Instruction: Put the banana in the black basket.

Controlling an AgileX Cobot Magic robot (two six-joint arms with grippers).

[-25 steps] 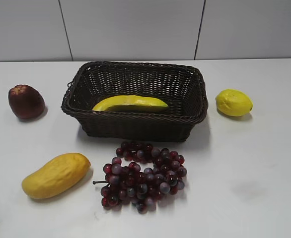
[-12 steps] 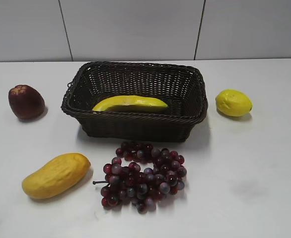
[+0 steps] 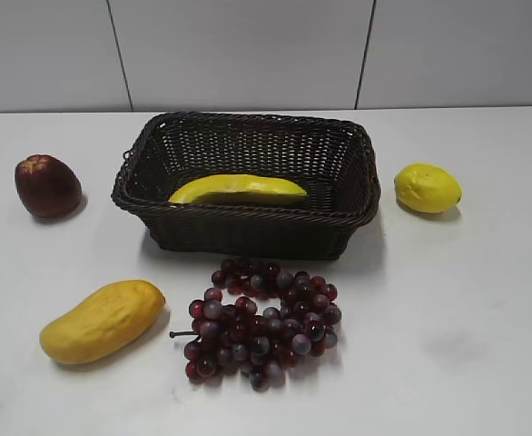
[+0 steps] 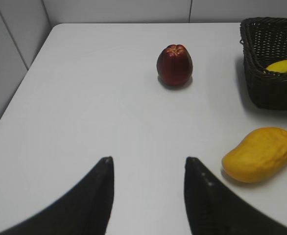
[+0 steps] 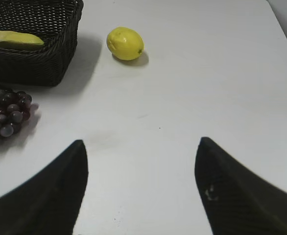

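The banana (image 3: 239, 189) lies inside the black basket (image 3: 248, 227) at the back middle of the table, its length along the near wall. It also shows in the left wrist view (image 4: 283, 66) and the right wrist view (image 5: 13, 38), inside the basket (image 4: 271, 93) (image 5: 31, 68). My left gripper (image 4: 147, 161) is open and empty over bare table, well left of the basket. My right gripper (image 5: 141, 144) is open and empty over bare table, right of the basket. Neither gripper shows in the exterior view.
A dark red apple (image 3: 47, 185) sits left of the basket, a lemon (image 3: 427, 188) right of it. A plump yellow mango-like fruit (image 3: 103, 320) and a bunch of purple grapes (image 3: 261, 322) lie in front. A tiled wall stands behind the white table.
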